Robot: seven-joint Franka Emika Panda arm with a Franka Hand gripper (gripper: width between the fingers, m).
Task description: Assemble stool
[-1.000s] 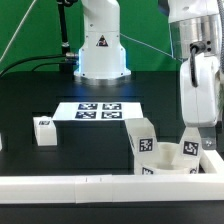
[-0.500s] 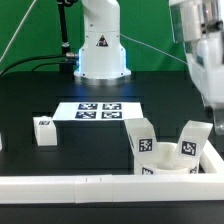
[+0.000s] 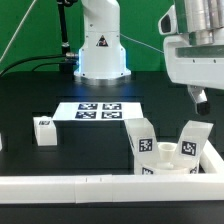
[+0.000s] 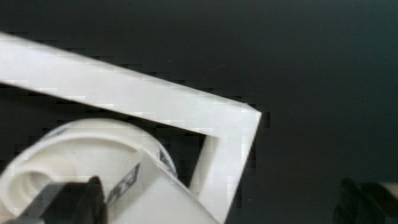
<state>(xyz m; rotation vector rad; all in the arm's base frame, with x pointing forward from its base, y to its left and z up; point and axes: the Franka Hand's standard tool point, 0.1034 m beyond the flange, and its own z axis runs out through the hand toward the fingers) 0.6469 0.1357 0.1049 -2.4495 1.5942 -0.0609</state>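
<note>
The white round seat (image 3: 168, 166) lies in the front corner on the exterior view's right, against the border wall. Two tagged white block legs stand upright in it, one on the left (image 3: 145, 140) and one on the right (image 3: 191, 144). A third leg (image 3: 44, 131) stands alone on the table on the exterior view's left. My gripper (image 3: 199, 99) hangs open and empty above and behind the right leg, clear of it. In the wrist view the seat (image 4: 63, 165) with a tagged leg (image 4: 157, 172) shows below the gripper (image 4: 217, 205), whose fingertips (image 4: 71, 200) stand wide apart.
The marker board (image 3: 100, 110) lies in the middle of the black table. The long white border wall (image 3: 90, 185) runs along the front and turns a corner (image 4: 222, 115) beside the seat. The robot base (image 3: 101, 45) stands at the back. A white object shows at the left edge (image 3: 2, 142).
My gripper has let go of the right leg and risen up and back from it. The leg stays upright in the seat.
</note>
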